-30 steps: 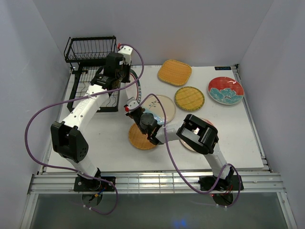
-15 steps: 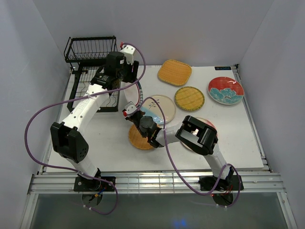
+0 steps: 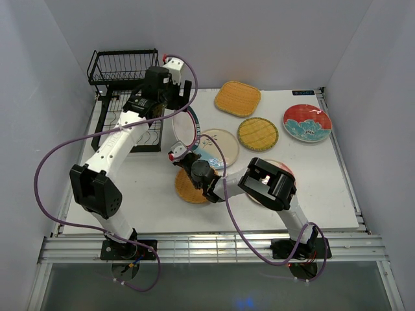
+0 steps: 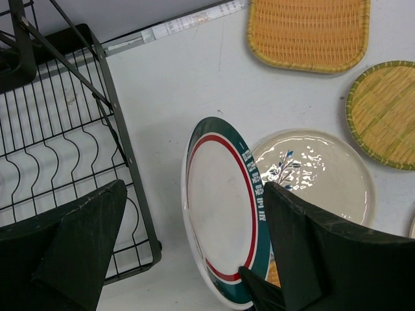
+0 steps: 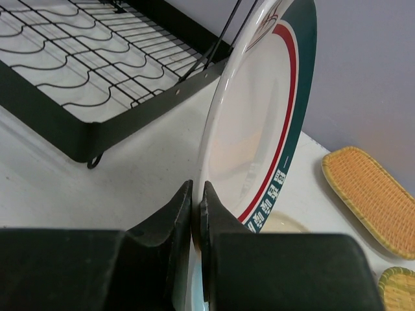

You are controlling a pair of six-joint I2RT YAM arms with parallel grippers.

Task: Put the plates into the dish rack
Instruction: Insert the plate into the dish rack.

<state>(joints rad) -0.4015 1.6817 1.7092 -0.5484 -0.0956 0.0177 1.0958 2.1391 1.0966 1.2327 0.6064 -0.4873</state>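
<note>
The green-striped white plate stands on edge just right of the black wire dish rack. My right gripper is shut on the plate's lower rim, and its dark fingers show at the plate's bottom edge. My left gripper hovers above the plate, open wide, one finger on each side and neither touching it. The rack's lower slotted section holds nothing in view.
Other plates lie flat on the white table: a rounded-square woven one, a round woven one, a red-teal floral one, a cream-blue one and a woven one under the right arm.
My left gripper has opened wide and come off the green-striped plate. The right gripper has kept its hold on the rim and the plate stays on edge.
</note>
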